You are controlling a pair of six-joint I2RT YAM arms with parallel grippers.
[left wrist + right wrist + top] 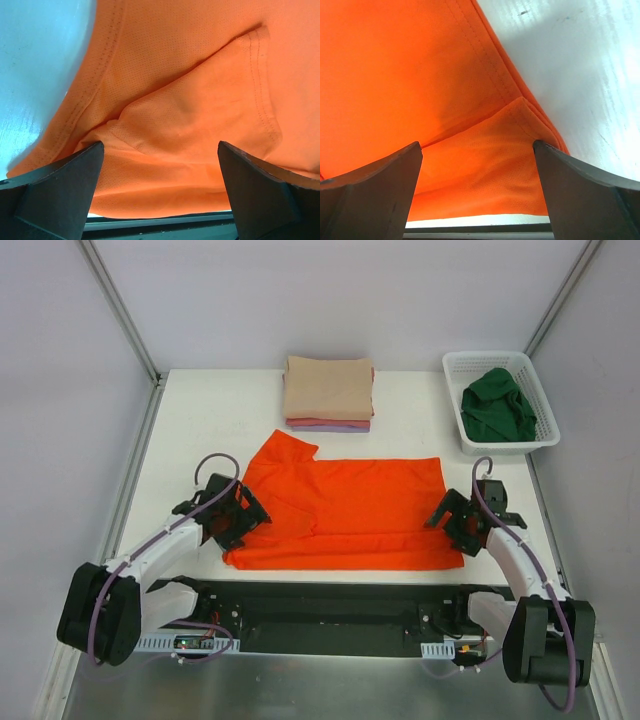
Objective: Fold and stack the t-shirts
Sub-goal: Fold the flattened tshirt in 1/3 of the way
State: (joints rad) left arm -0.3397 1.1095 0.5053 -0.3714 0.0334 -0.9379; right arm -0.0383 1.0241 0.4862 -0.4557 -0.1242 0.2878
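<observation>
Both sets of fingers are spread wide, gripping nothing: left fingers (55, 195) over the orange t-shirt (350, 510) at its left edge, right fingers (585, 195) at its right corner. It's lying flat on the table (200, 430), folded stack (328, 390) just behind it, green one (498, 405) in the basket (455, 368) back-right of it.

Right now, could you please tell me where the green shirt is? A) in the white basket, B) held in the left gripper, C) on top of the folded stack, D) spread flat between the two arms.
A: the green shirt lies bunched inside the basket at the table's far right corner, apart from the stack and from the orange shirt spread between the arms.
</observation>
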